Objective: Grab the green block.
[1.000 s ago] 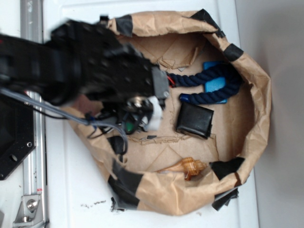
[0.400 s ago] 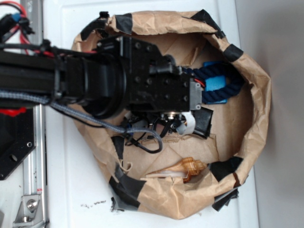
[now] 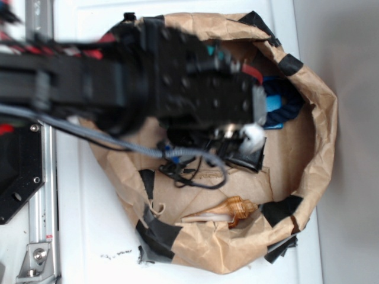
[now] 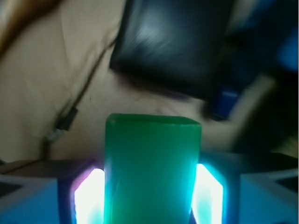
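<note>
While tool apparently clamps one green block.

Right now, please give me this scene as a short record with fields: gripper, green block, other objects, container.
gripper: gripper shut on the green block, one pad on each side
green block: green block between the pads, end pointing forward
below: black pouch on brown paper
other objects: navy rope, light-blue piece, amber shell-like item
container: brown paper nest with black tape patches
</note>
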`<action>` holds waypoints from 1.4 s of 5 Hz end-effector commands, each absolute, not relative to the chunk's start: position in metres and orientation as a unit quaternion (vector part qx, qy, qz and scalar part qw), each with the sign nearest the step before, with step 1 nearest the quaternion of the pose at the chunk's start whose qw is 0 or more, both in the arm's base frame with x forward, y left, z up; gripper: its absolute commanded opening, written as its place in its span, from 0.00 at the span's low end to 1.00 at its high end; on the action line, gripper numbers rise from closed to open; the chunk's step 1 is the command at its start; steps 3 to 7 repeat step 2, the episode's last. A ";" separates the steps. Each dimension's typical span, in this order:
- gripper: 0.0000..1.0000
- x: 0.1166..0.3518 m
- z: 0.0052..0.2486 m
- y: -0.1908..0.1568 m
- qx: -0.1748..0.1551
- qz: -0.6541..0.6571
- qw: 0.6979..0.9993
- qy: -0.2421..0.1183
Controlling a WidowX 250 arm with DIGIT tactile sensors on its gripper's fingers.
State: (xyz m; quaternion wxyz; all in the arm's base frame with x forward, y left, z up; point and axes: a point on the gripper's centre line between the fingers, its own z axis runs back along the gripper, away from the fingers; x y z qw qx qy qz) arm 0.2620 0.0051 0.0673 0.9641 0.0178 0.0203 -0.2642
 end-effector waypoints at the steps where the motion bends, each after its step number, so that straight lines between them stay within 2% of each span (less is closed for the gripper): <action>1: 0.00 0.255 0.158 0.033 0.016 -0.067 0.998 -0.010; 2: 0.00 0.248 0.166 0.035 0.012 -0.043 0.999 -0.031; 7: 0.00 0.248 0.166 0.035 0.012 -0.043 0.999 -0.031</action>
